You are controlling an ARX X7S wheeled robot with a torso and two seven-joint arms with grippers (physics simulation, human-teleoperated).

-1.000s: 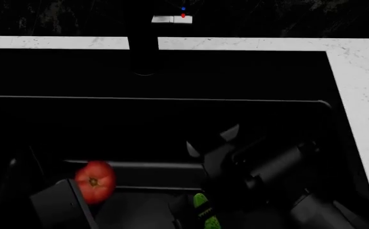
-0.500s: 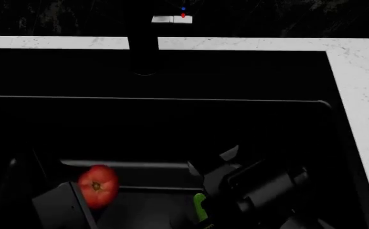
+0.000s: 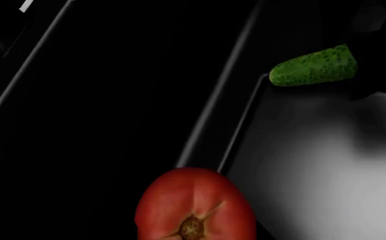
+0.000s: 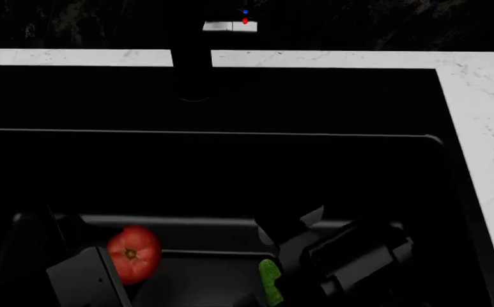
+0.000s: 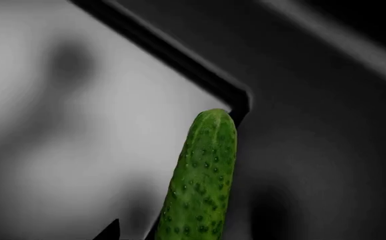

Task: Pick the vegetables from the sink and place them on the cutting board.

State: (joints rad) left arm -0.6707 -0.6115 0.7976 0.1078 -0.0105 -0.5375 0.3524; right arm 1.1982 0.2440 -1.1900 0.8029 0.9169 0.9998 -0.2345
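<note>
Red and glossy, the tomato sits at the front of my left hand, its brown stem scar facing the wrist camera, down in the black sink. I cannot see that hand's fingers in either view, so I cannot tell whether they are clamped on the tomato or only close to it. The bumpy green cucumber pokes out from under my right hand, its rounded tip toward a corner of the sink floor; the right wrist camera shows it filling the near field, yet the fingers are again out of sight and I cannot tell the grip. Tomato and cucumber lie apart, between my two hands. Beyond them stands the black faucet, with white marble tabletop around the basin.
</note>
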